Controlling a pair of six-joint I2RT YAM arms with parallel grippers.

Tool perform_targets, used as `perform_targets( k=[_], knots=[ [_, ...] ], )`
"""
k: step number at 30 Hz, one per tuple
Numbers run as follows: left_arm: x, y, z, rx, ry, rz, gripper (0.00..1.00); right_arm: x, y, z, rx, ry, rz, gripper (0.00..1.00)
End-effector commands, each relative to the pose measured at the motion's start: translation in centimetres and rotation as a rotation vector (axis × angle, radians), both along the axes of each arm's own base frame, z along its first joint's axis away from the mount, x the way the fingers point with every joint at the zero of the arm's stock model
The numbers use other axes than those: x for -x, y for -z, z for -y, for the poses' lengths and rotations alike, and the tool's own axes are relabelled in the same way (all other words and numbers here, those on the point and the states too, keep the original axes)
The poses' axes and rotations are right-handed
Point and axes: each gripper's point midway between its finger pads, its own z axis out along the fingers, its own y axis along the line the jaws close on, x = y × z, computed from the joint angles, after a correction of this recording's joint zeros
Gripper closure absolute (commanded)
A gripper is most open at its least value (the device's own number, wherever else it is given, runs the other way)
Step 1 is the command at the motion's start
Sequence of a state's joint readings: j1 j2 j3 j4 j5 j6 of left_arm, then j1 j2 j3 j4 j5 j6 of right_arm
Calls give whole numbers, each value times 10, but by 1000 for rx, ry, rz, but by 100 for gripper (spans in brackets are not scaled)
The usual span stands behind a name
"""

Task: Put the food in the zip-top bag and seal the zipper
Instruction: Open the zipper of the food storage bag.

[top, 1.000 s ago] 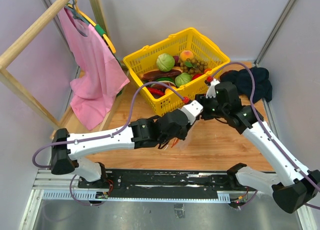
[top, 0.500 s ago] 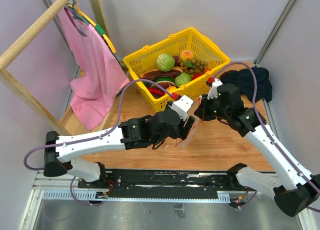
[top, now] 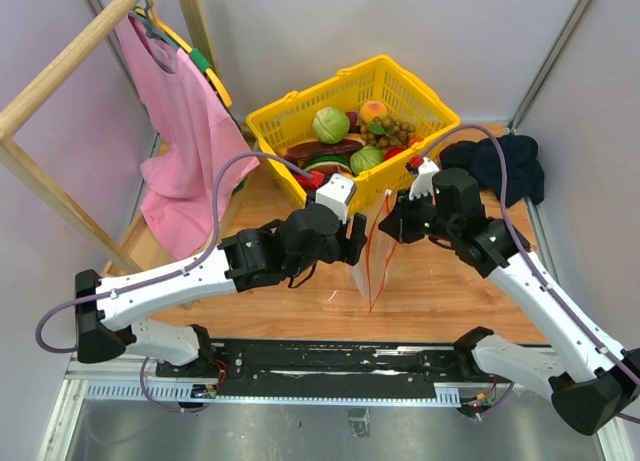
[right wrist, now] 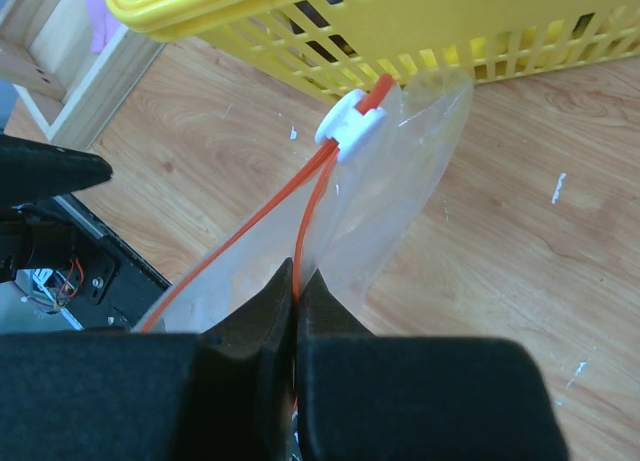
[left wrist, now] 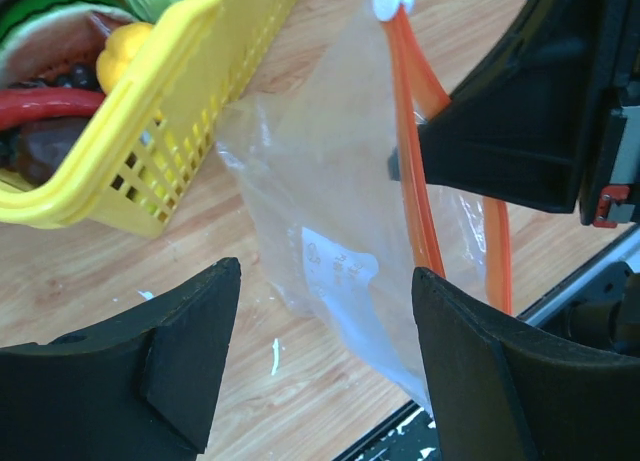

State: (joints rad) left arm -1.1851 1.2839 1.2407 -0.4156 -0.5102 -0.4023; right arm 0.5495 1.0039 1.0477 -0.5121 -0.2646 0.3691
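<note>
Read from left to right in the left wrist view. The yellow basket [left wrist: 180,121] lies at upper left and holds all the food [top: 330,124] we can see, so nothing has been bagged yet. The left tool [left wrist: 328,271] is released, jaws spread wide and empty. It faces the broad clear side of the bag [left wrist: 310,181], just beside it but apart from it. The bag hangs over the bench [top: 440,291] with its zipper [left wrist: 423,221] running steeply downward from the white slider [right wrist: 350,128] at the top, so the long axis is near upright, not flat. The right tool [right wrist: 296,296] is clenched on the zipper partway below the slider and carries the bag. From the slider two orange strands part, so we judge the mouth to be partly open. The bag thus lies between the two tools, and the basket lies beyond both, on the left arm's side. We judge the free left arm the better placed either to fetch food or to spread the mouth. We cannot tell whether the right tool pinches one strand or both, nor whether the bag's lower edge touches the bench. The basket wall hides much of the food.
</note>
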Motion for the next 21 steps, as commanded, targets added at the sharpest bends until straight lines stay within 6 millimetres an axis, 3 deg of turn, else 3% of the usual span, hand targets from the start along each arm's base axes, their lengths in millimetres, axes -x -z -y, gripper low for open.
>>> perform_targets(
  k=[1, 9, 21],
  knots=[
    [6, 2, 10, 38, 30, -35, 26, 4, -4, -15, -38, -54, 15, 99],
    [1, 19, 13, -6, -3, -66, 21, 9, -1, -31, -50, -93, 3, 99],
    [12, -13, 10, 127, 33, -59, 15, 3, 11, -30, -19, -53, -9, 99]
  ],
)
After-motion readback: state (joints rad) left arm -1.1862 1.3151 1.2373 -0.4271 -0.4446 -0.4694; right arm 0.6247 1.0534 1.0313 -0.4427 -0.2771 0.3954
